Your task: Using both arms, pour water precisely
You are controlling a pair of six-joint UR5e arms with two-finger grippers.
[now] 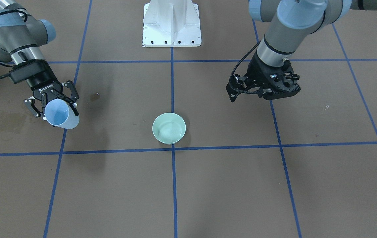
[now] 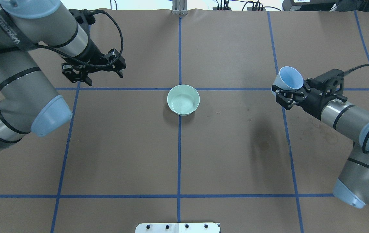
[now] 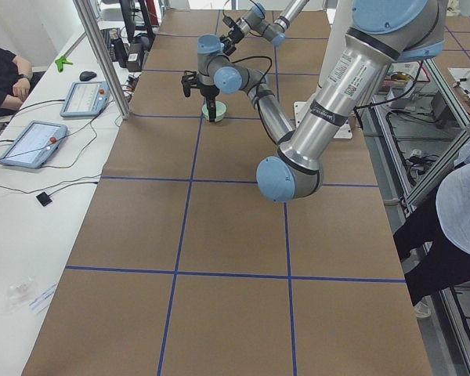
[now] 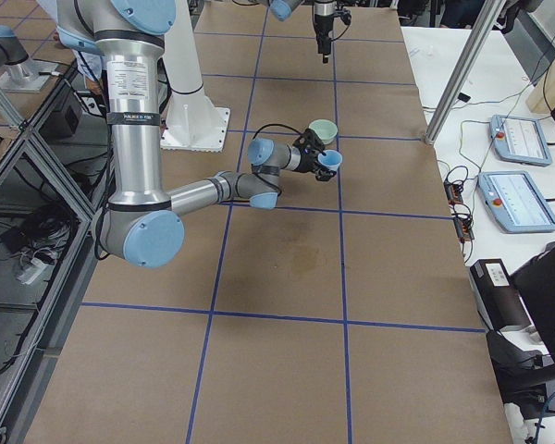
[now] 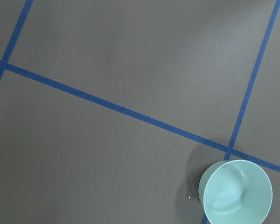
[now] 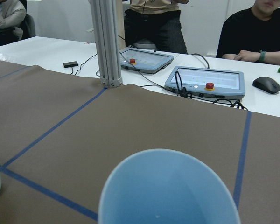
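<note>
My right gripper [image 1: 56, 103] [image 2: 285, 92] is shut on a pale-blue cup [image 1: 61, 115] [image 2: 288, 78] [image 6: 170, 191], held above the table and nearly upright, with its mouth facing up. A mint-green bowl [image 1: 168, 128] [image 2: 183, 100] [image 5: 235, 192] stands at the table's centre on a tape crossing. A faint sheen of water [image 5: 224, 191] lies in its bottom; I make out no water in the cup. My left gripper [image 1: 263, 88] [image 2: 94, 72] hangs open and empty above the table, well to the bowl's side. Its fingers stay out of the left wrist view.
Damp stains [image 1: 9, 120] [image 2: 263, 142] mark the brown paper on the right arm's side, and small droplets [image 5: 190, 196] lie beside the bowl. The white pedestal [image 1: 171, 24] stands at the robot's edge. Touch-screen pendants [image 6: 205, 79], a metal post [image 6: 107, 42] and seated people line the far side.
</note>
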